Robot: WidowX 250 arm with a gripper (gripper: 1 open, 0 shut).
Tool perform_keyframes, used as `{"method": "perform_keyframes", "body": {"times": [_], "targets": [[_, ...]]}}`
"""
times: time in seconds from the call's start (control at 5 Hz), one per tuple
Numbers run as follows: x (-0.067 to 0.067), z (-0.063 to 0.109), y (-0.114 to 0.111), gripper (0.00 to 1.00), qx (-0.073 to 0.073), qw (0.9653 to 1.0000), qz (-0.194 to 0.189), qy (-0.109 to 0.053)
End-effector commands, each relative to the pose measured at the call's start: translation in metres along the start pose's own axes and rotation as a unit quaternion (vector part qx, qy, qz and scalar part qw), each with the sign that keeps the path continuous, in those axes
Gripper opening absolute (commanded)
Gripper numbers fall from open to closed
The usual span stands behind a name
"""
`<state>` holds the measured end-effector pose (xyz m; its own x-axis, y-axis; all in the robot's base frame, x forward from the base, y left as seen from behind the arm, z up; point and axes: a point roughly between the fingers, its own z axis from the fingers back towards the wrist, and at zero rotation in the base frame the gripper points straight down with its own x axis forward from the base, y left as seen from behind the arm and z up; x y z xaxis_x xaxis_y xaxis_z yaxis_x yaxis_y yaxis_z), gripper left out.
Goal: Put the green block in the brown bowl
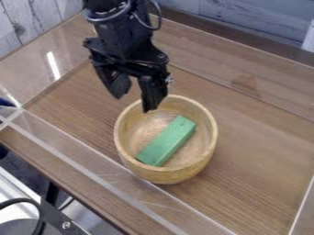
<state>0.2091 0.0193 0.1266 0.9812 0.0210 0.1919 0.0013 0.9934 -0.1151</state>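
Seen from above and at an angle: a brown wooden surface with streaky grain, ringed by clear plastic walls that catch bright glare.

Near the middle, slightly toward the near side: the brown bowl, round, light tan, thick-walled, upright on the surface.

Inside the bowl: the green block, a flat bright green bar lying on the bowl's floor and up its inner slope, running diagonally from near-left to far-right. Fully inside the rim, touching nothing but the bowl.

Above and to the far left of the bowl: a black robot arm coming down from the top edge, ending in the pincer. Pointed mostly downward, with a slight tilt. Two dark fingers spread wide, with surface and bowl rim visible in the gap between them. Nothing held. The right-hand finger hanging over the bowl's far-left rim (whether touching the rim or just above it cannot be told from this angle); the left-hand finger outside the bowl, over bare surface. Clearly apart from the green block.

At the near-left corner, outside the clear walls: dark cabling and part of a black fixture, partly cut off by the edge.
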Motion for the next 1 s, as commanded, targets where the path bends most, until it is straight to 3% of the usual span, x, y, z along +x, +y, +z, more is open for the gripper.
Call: {"method": "perform_keyframes", "body": {"times": [0.0, 0.4, 0.8], "targets": [[0.01, 0.006, 0.004, 1.0, -0.005, 0.9992, -0.008, -0.038], [0.031, -0.005, 0.013, 1.0, 0.008, 0.9993, -0.037, 0.005], [0.014, 0.006, 0.009, 1.0, 0.019, 0.9995, -0.023, -0.003]]}}
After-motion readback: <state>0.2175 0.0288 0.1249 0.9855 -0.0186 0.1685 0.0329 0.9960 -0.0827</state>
